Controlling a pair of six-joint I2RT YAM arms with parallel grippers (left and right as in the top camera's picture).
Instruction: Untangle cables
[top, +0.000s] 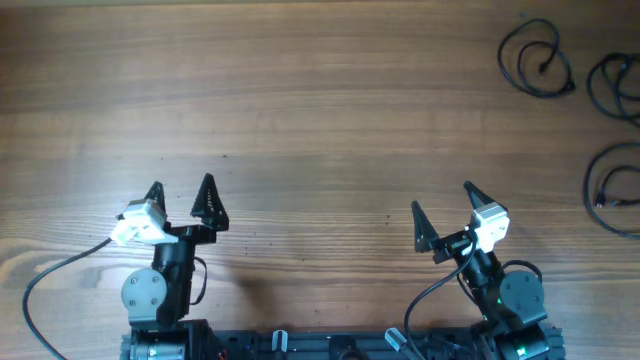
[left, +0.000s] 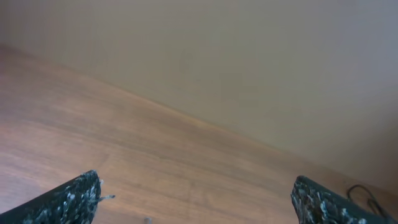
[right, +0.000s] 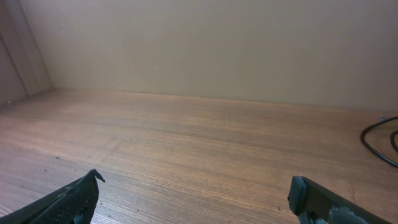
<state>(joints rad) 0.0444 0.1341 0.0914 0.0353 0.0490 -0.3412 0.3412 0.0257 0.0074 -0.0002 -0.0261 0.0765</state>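
Three separate thin black cables lie as loose loops at the table's far right in the overhead view: one (top: 537, 58) near the top, one (top: 612, 85) at the right edge, and one (top: 610, 190) lower down. My left gripper (top: 181, 192) is open and empty near the front left, far from them. My right gripper (top: 442, 198) is open and empty at the front right, well short of the nearest loop. A bit of cable shows at the right edge of the right wrist view (right: 378, 138) and at the lower right of the left wrist view (left: 364, 194).
The wooden table (top: 320, 120) spans the whole view. The thicker black arm wires (top: 60, 275) trail beside both arm bases at the front edge. A plain wall (right: 211, 43) rises behind the table's far edge.
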